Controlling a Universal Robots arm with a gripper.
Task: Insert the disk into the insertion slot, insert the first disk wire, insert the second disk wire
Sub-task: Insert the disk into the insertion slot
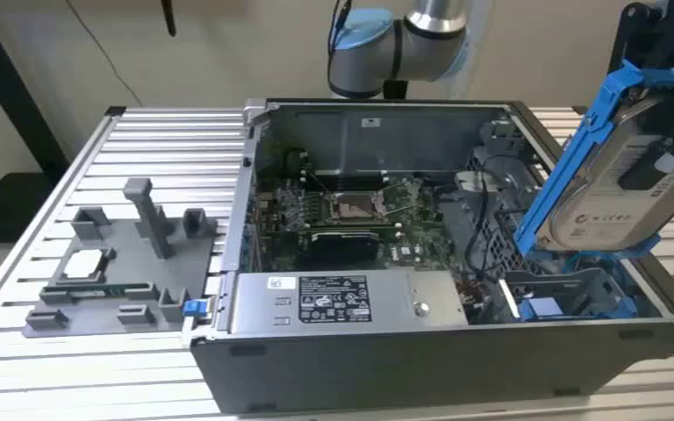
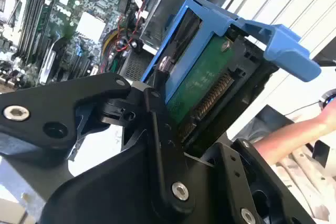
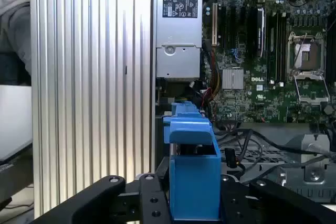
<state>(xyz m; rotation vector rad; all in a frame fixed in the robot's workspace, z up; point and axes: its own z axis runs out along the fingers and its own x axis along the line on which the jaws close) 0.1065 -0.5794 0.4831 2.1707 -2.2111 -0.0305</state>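
Note:
The disk (image 1: 613, 193), silver-grey with a white label in a bright blue frame, hangs tilted on edge at the exterior view's right. My gripper (image 1: 663, 149) is shut on it. In the second wrist view the black fingers (image 2: 157, 129) clamp the disk (image 2: 202, 85) with its green circuit board showing. In the first wrist view the blue frame (image 3: 193, 182) sits between the gripper's arms (image 3: 194, 205). The insertion slot (image 1: 571, 294), a grey cage with blue tabs, lies directly below the disk in the case's near corner. Black cables (image 1: 483, 219) hang loose beside it; which are the disk wires I cannot tell.
The open computer case (image 1: 431, 368) holds a motherboard (image 1: 349, 210) and a grey labelled power-supply box (image 1: 337, 303). A grey fixture (image 1: 126, 263) with small parts stands on the slatted table (image 1: 32, 386) at the exterior view's left. A person's arm (image 2: 294, 135) is close by outside the case.

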